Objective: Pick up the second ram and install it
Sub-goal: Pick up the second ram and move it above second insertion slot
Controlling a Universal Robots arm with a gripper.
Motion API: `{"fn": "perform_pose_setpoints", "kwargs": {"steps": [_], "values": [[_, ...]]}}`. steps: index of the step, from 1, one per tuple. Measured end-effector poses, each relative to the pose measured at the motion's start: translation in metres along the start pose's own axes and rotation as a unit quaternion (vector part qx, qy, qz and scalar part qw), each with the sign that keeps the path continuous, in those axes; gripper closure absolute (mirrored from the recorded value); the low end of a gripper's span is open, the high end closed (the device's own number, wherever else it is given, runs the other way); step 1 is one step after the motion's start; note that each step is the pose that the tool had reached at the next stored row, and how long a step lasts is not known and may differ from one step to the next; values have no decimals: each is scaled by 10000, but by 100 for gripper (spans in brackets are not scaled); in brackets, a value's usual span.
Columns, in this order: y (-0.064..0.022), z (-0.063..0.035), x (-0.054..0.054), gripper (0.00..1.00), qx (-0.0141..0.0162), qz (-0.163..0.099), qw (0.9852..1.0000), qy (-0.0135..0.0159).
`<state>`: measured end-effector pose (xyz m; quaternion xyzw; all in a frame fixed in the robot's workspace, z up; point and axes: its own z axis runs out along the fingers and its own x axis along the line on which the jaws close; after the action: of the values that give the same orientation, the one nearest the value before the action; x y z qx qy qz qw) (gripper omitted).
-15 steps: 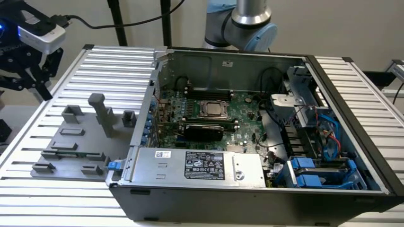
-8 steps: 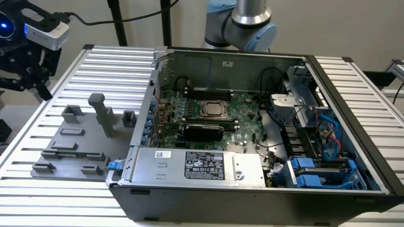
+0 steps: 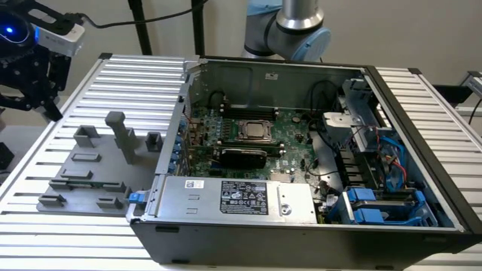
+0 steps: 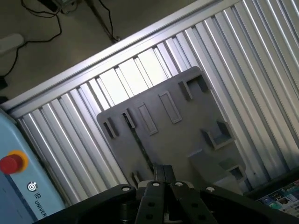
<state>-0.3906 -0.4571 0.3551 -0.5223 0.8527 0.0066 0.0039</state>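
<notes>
The second ram [image 3: 92, 185] is a thin green stick standing on edge in a slot of the grey fixture plate [image 3: 75, 169], on the exterior view's left. In the wrist view the ram [image 4: 139, 144] reads as a thin dark line across the fixture plate [image 4: 177, 135]. My gripper [image 3: 39, 107] hangs high at the table's left side, well above the plate. Its fingers [image 4: 160, 173] are shut together with nothing between them. The open computer case [image 3: 421, 164] shows its motherboard [image 3: 294, 155] and processor socket [image 3: 254, 131].
Grey fixture blocks [image 3: 121, 135] rise from the plate, the tallest near its middle. The case's power supply [image 3: 233, 197] and blue drive caddies [image 3: 384, 206] sit at its near side. A pendant with a red stop button [image 4: 11, 163] lies beside the ribbed aluminium table [image 3: 45, 226].
</notes>
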Motion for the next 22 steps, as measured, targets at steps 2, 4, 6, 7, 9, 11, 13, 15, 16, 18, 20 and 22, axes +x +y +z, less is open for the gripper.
{"fn": "perform_pose_setpoints", "kwargs": {"steps": [2,4,6,7,9,11,13,15,16,18,20,22], "values": [[0,4,0,89,4,-147,9999,13],[0,9,0,89,7,-293,9996,25],[0,14,0,89,11,-436,9990,37],[0,17,0,89,13,-509,9987,42],[0,21,0,89,16,-658,9978,54],[0,27,0,89,18,-817,9966,64],[0,35,0,89,19,-990,9951,71],[0,44,1,89,19,-1170,9931,76],[0,50,1,89,19,-1260,9920,77],[0,65,1,89,19,-1438,9896,78],[-1,83,1,89,18,-1619,9868,79],[-1,103,1,89,17,-1795,9837,80]]}}
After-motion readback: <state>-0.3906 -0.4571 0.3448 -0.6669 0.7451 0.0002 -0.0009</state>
